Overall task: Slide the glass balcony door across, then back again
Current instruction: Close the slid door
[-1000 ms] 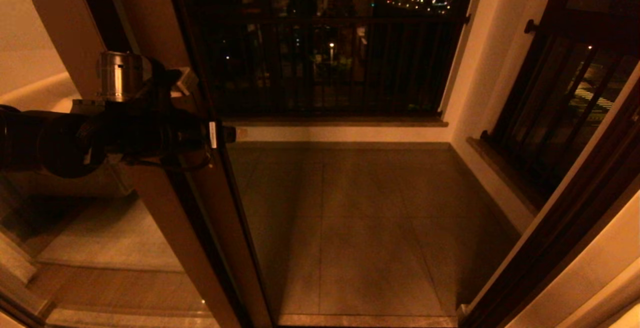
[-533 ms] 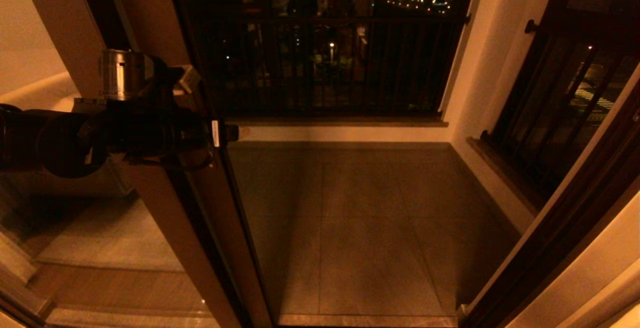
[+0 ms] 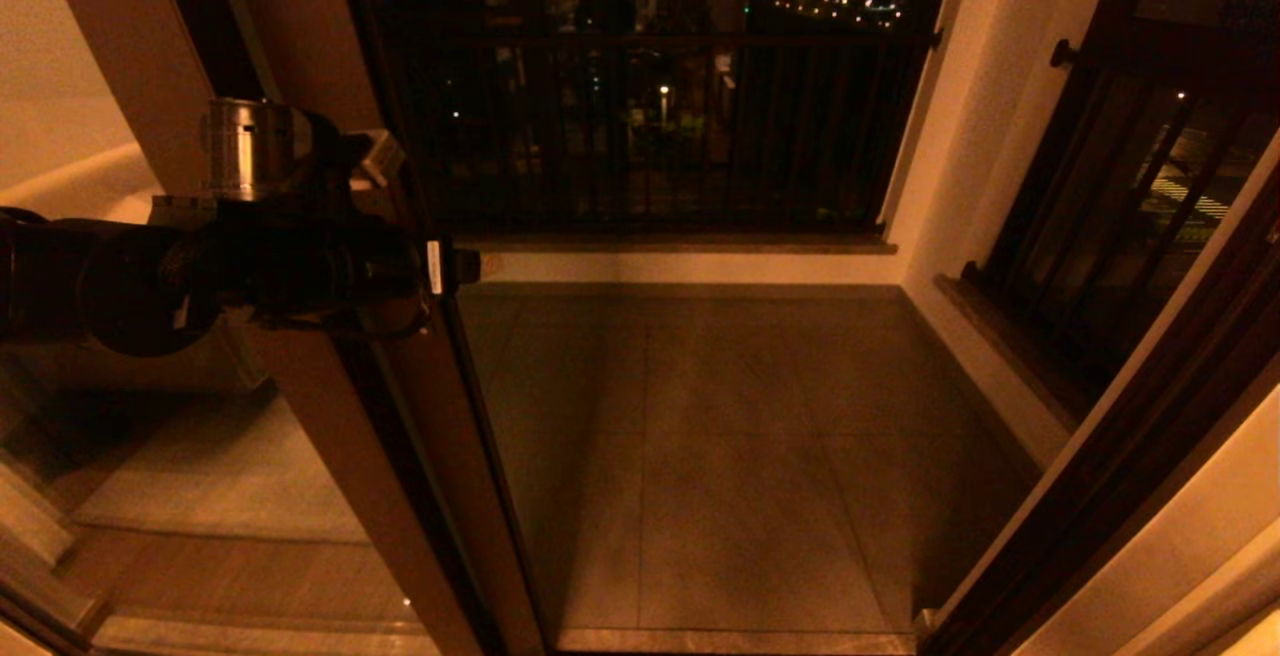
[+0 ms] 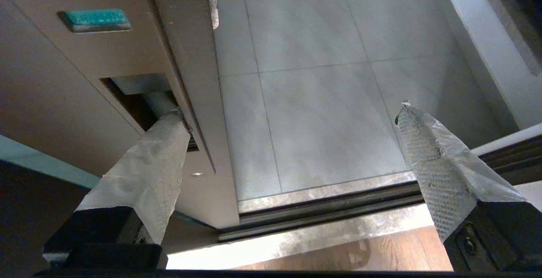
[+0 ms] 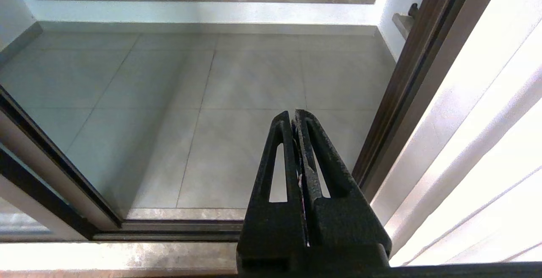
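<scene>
The glass balcony door (image 3: 440,456) stands at the left of the opening, and only its dark brown upright and clear glass show; no frosted band is in view. My left gripper (image 3: 440,268) is at the upright's edge, at mid height. In the left wrist view the left gripper (image 4: 291,109) is open wide. One taped finger (image 4: 148,172) reaches into the recessed pull (image 4: 135,95) in the door frame (image 4: 84,66). The other finger (image 4: 436,172) hangs free over the floor. My right gripper (image 5: 294,115) is shut on nothing, low by the right jamb.
The tiled balcony floor (image 3: 720,436) lies beyond the floor track (image 4: 338,206). A dark railing (image 3: 650,136) closes the far side and a brown jamb (image 3: 1120,456) stands at the right. A white curtain (image 5: 487,142) hangs beside the right arm.
My left arm and the door's edge have crept slightly to the right. The right arm has stayed where it was.
</scene>
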Controlling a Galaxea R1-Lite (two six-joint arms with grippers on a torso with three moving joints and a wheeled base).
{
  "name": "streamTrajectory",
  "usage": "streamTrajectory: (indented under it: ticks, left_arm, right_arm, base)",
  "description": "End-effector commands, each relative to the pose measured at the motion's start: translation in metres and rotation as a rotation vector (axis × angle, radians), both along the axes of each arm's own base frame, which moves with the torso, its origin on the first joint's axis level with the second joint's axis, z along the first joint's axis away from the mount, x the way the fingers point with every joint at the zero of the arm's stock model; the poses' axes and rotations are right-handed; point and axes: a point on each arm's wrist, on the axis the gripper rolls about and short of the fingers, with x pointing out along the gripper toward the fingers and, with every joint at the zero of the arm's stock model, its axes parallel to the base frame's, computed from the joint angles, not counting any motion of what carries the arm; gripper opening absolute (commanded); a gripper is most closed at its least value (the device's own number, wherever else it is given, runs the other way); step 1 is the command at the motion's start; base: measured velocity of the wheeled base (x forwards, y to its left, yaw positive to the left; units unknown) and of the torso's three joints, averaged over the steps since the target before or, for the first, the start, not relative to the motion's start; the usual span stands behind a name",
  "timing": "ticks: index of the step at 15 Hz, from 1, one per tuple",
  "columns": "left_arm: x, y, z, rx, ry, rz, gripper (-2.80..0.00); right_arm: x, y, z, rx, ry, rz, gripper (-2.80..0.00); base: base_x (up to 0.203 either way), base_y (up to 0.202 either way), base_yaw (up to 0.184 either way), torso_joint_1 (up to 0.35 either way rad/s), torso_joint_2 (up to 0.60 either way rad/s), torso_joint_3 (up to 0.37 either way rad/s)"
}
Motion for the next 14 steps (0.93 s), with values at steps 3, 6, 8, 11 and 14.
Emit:
streamTrajectory:
  ticks: [3,6,8,11,14]
  left_arm:
    - [-0.002,-0.006,0.0,-0.002,0.0,-0.019,0.0]
    - [-0.004,-0.009,0.001,-0.003,-0.003,-0.029,0.0]
    - [-0.005,-0.012,0.001,-0.002,-0.002,-0.036,0.0]
    - [-0.006,-0.015,0.001,-0.001,-0.002,-0.045,0.0]
    - [-0.006,-0.015,0.0,-0.002,0.0,-0.044,0.0]
  right_arm:
    - [0.0,0.0,0.0,-0.001,0.001,0.001,-2.8]
    - [0.0,0.0,0.0,-0.001,0.001,0.001,-2.8]
    - [0.0,0.0,0.0,-0.001,0.001,0.001,-2.8]
    - [0.0,0.0,0.0,-0.001,0.001,0.001,-2.8]
    - [0.0,0.0,0.0,-0.001,0.001,0.001,-2.8]
  base:
    - [0.0,0.0,0.0,0.0,0.0,0.0]
    - [0.0,0.0,0.0,0.0,0.0,0.0]
    - [0.0,0.0,0.0,0.0,0.0,0.0]
    - [0.0,0.0,0.0,0.0,0.0,0.0]
    - [0.0,0.0,0.0,0.0,0.0,0.0]
